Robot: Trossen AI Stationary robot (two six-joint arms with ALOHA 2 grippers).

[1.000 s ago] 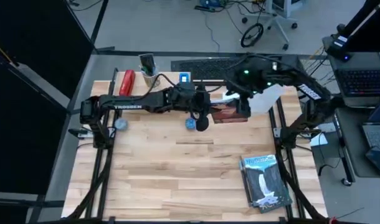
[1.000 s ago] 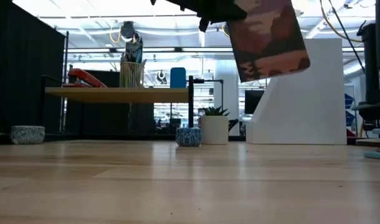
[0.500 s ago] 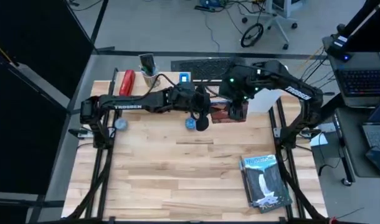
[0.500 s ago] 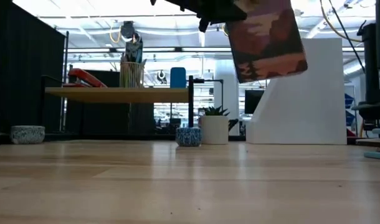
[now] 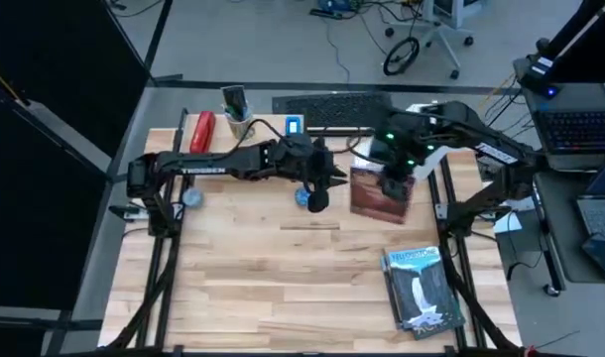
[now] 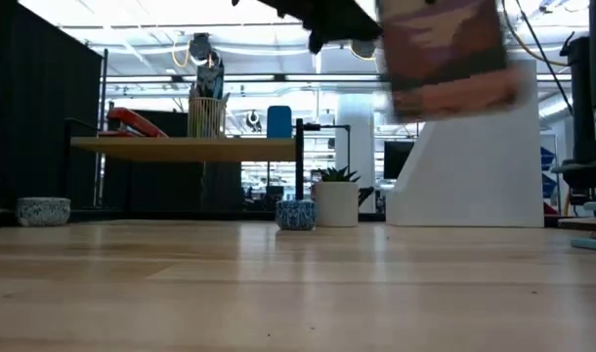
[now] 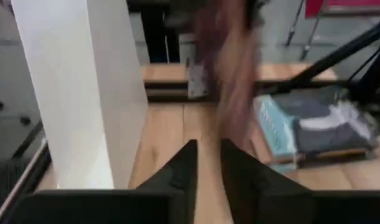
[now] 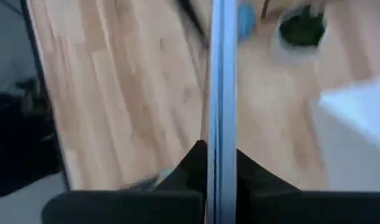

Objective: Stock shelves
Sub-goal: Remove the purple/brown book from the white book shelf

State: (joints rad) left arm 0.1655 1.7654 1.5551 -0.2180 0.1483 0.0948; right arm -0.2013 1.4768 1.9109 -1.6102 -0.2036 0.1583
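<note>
The right tool [image 5: 394, 184] is clamped on the top edge of a reddish-brown book [image 5: 381, 193], and in the last second that book has swung: it was pressed up near the white file holder [image 5: 428, 156] with only part of its cover showing from above, and now its cover faces up in the high view and it sits a little farther out over the desk [image 5: 283, 278]. From table height the book [image 6: 449, 54] has slid right and hangs in the air in front of the white file holder [image 6: 474, 156], well clear of the desk. The right wrist view shows the book's thin edge [image 8: 222, 93] running straight out from between the fingers, so the grip looks firm. The left tool [image 5: 322, 188] hovers just beside the small blue patterned pot [image 5: 303, 197], its fingers [image 7: 184, 171] only narrowly apart and holding nothing, and it has drawn back a touch from the book. I read this as the right arm taking the book alone and moving it away from the holder. The low wooden shelf [image 6: 186, 148] already carries a red stapler [image 6: 134, 122], a pen cup [image 6: 207, 115] and a blue item [image 6: 279, 121]. 2 more books lie stacked flat at the desk's near right, so stocking is partway done.
</note>
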